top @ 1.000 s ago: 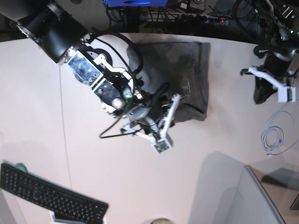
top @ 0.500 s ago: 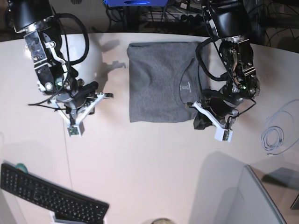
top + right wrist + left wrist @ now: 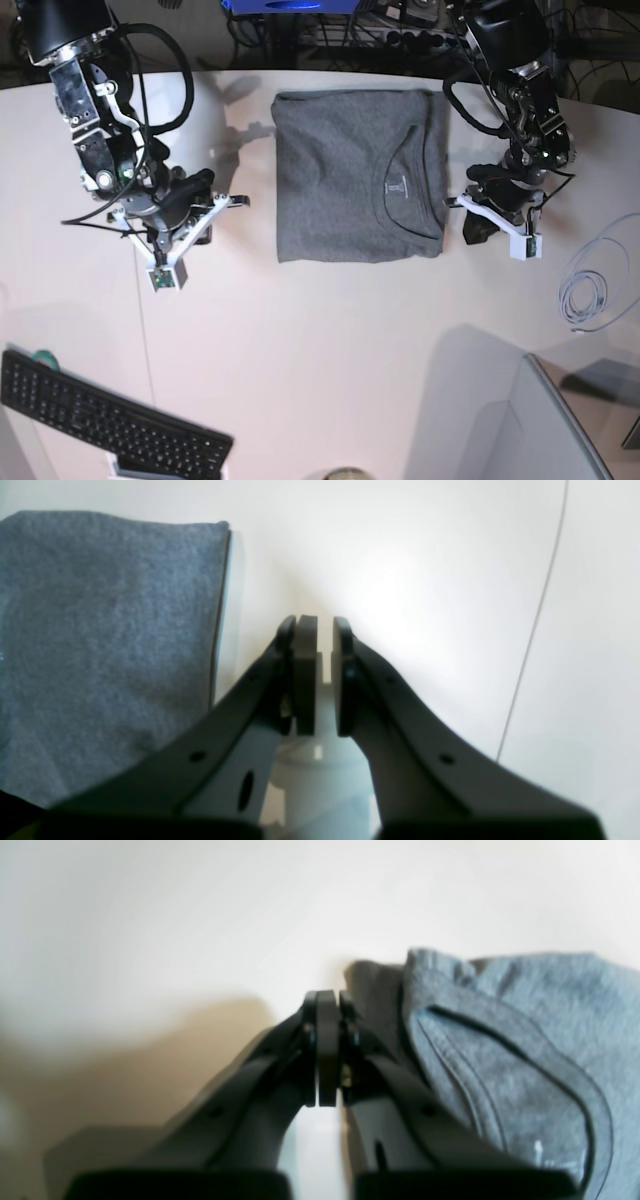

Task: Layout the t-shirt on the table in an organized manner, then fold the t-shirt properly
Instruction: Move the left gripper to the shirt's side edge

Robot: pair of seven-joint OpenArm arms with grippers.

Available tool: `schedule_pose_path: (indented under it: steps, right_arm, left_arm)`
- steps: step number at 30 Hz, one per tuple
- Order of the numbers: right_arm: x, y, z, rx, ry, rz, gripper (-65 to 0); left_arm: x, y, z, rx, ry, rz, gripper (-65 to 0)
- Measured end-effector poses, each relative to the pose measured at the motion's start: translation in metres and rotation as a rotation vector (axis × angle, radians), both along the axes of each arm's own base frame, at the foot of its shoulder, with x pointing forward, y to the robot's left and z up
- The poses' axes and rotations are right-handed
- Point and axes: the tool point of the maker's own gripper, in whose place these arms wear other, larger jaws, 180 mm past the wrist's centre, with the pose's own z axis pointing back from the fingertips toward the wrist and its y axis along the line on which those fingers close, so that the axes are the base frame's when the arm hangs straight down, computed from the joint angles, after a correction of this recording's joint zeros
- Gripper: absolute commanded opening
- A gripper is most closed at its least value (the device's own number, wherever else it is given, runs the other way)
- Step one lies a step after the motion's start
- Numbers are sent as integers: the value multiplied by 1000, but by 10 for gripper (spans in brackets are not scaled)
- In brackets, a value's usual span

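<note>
**A:** What sat around the t-shirt [image 3: 352,190]?

**B:** It lay folded into a rough rectangle on the table [image 3: 330,340], near the far edge, collar toward my left side. Keyboard [image 3: 105,420] sat at the near corner on my right side, coiled cable [image 3: 590,290] near the opposite edge, both well apart from the cloth. Nothing lay on top of the shirt.

**A:** Grippers?

**B:** My left gripper [image 3: 484,222] was closed empty, just beside the collar side. My right gripper [image 3: 196,212] was nearly closed on nothing, apart from the shirt's other edge.

**A:** What did the wrist views add?

**B:** Left wrist showed pads pressed together and the collar band [image 3: 525,1060] beside them. Right wrist showed a thin gap between the fingertips [image 3: 305,675], a straight folded edge, and the table's dark seam [image 3: 532,625]. Keyboard and cable appeared only in the base view.
</note>
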Motion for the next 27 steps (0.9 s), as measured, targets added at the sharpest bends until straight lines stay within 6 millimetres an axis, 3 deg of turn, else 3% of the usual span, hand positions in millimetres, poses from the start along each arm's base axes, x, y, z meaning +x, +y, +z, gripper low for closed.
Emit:
schedule_pose_path:
  steps: [4, 8, 12, 15, 17, 19, 22, 24, 25, 27]
  right_arm:
    - [-4, 1, -3, 1, 11, 2, -600]
    - [-12, -2, -8, -6, 25, 0, -600]
    - [-22, -13, -14, -24, 3, -9, -600]
    - [-26, -12, -15, -14, -31, -17, -600]
    - [-34, -11, -20, -8, -11, -17, -600]
    - [-38, -10, -22, -8, -1, -14, -600]
    - [-34, -11, -20, -12, -18, -15, -600]
    - [-38, -11, -22, -13, -10, -14, -600]
    - [-40, -11, -24, -14, -2, -14, -600]
    - [-41, -11, -24, -15, 0, -13, -600]
  left_arm:
    - [0, -2, 21, 34, -57, -23, -650]
    - [-37, 7, 36, 131, -59, -43, -650]
    - [-84, -32, 45, 162, -41, -222, -650]
    - [-100, -47, 45, 124, -34, -250, -650]
    - [-104, -39, 49, 65, -51, -196, -650]
    - [-106, -17, 61, 7, -97, -98, -630]
    - [-113, 4, 62, -75, -117, -9, -258]
    - [-115, 5, 54, -118, -97, -10, -89]
    - [-114, 4, 50, -135, -92, -15, -33]
    - [-107, 3, 42, -159, -81, -22, 0]
